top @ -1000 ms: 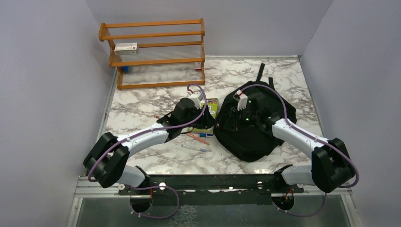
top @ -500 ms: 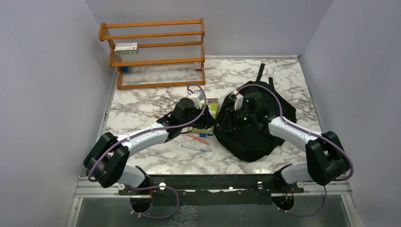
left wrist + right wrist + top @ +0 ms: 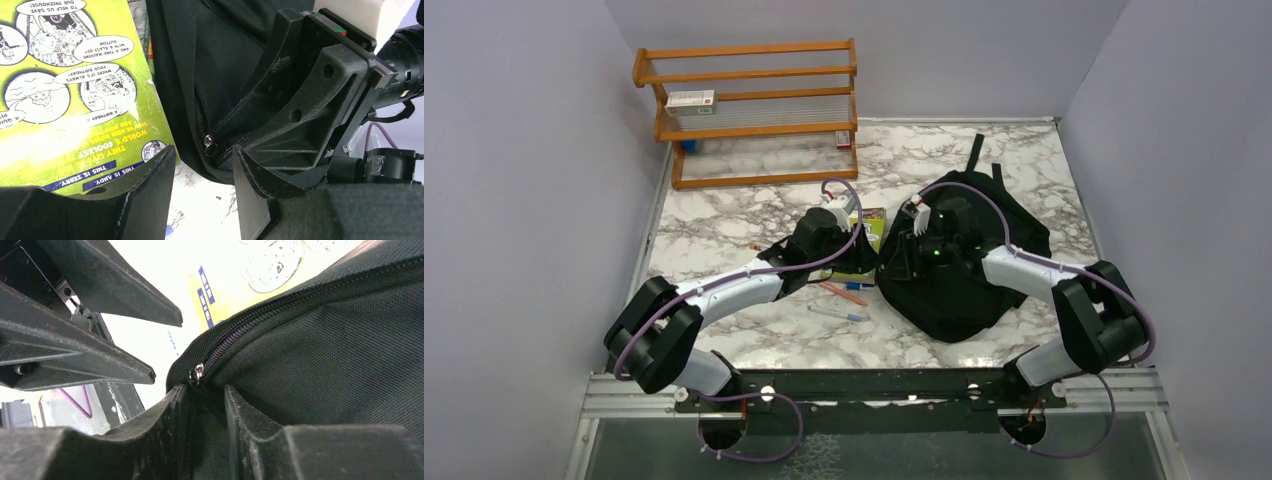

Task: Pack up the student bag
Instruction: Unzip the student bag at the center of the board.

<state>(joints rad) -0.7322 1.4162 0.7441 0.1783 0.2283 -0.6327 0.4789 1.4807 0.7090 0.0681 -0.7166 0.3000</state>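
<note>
The student bag (image 3: pixel 969 270) is a large black backpack lying right of centre. Its left edge with the zipper pull (image 3: pixel 209 145) shows in the left wrist view. My right gripper (image 3: pixel 896 255) is at that edge, closing on the bag's fabric beside the zipper (image 3: pixel 198 372), with the cloth filling the narrow gap between its fingers (image 3: pixel 165 412). My left gripper (image 3: pixel 202 175) is open and empty, low over the table between the green comic book (image 3: pixel 75 85) and the bag (image 3: pixel 225 60). In the top view it (image 3: pixel 864 258) sits just left of the right gripper.
A red pen (image 3: pixel 844 292) and a blue pen (image 3: pixel 836 313) lie on the marble table in front of the book (image 3: pixel 872 232). A wooden rack (image 3: pixel 754 110) with a small box (image 3: pixel 690 99) stands at the back left. Grey walls close in three sides.
My right arm has shifted slightly, keeping its gripper at the bag's left zipper edge close to the left gripper. The left arm has barely moved.
</note>
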